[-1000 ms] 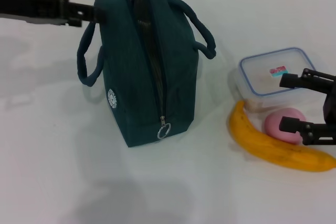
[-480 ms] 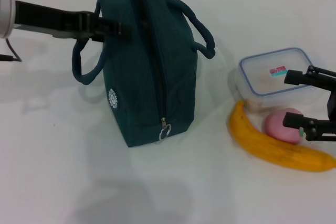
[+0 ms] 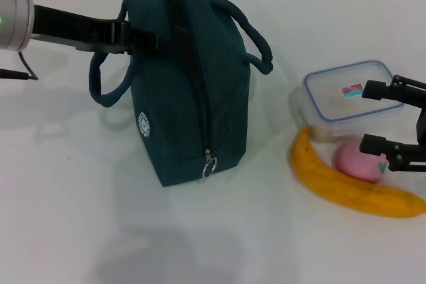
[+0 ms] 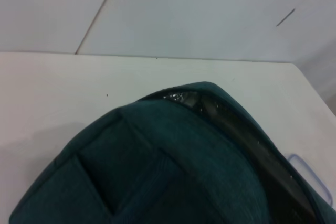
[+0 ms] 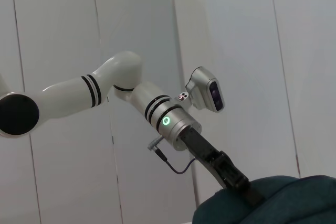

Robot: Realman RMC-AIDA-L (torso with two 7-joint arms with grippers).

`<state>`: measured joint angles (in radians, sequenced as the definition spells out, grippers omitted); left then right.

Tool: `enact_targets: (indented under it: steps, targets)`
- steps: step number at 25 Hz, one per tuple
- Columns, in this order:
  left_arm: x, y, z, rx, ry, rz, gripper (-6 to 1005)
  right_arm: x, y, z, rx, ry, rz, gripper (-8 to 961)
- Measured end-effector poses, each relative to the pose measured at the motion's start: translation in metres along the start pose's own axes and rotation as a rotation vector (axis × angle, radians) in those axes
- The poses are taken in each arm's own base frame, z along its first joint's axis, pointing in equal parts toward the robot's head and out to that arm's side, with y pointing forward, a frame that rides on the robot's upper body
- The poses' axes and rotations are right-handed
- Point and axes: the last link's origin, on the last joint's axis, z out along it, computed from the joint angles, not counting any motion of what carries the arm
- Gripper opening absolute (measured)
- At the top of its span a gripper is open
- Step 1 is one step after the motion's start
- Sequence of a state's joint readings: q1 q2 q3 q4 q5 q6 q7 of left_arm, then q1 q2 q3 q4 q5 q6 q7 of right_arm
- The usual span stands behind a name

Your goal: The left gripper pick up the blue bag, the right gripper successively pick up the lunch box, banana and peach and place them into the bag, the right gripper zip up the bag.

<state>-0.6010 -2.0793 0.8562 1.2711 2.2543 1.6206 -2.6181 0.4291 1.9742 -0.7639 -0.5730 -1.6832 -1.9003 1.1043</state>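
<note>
Teal-blue bag (image 3: 193, 78) upright on white table (image 3: 80, 217), left gripper (image 3: 154, 43) pushed further in against its upper side than a moment ago, grip impossible to tell. Right gripper (image 3: 373, 116) open, drawn slightly back, hovering between lunch box (image 3: 339, 98) and peach (image 3: 358, 161), banana (image 3: 346, 187) in front.

The left gripper (image 3: 156, 39) met the blue bag (image 3: 193, 84) at its upper left side, where its fingertips were lost against the fabric, so their spread could not be read. The bag's open mouth showed a shiny lining. The right gripper (image 3: 375, 116) ran off the right edge, its wrist unseen. The lunch box (image 3: 346, 98) hid its near edge behind the banana (image 3: 346, 187) and the peach (image 3: 359, 162).
</note>
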Motion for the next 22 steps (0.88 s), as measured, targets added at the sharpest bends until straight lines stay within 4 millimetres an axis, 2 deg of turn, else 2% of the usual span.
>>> enact_targets:
  steps: [2,5,16,19,22]
  targets:
    - [0.0,0.0,0.0,0.0,-0.009,-0.01,831,0.0,0.0,0.0,0.0,0.0,-0.002,828]
    - [-0.001,-0.001,0.0,0.0,-0.013,-0.023,608,-0.001,-0.001,0.0,0.002,-0.004,-0.003,828]
    - [-0.01,-0.002,0.005,-0.06,-0.033,-0.096,159,-0.003,-0.007,-0.002,0.043,-0.008,-0.021,827]
    - [-0.011,0.0,0.002,-0.077,-0.041,-0.105,127,-0.006,-0.018,-0.009,0.138,-0.03,0.016,826]
    - [-0.013,0.001,0.0,-0.088,-0.058,-0.108,95,-0.001,-0.038,-0.02,0.311,-0.035,0.115,826]
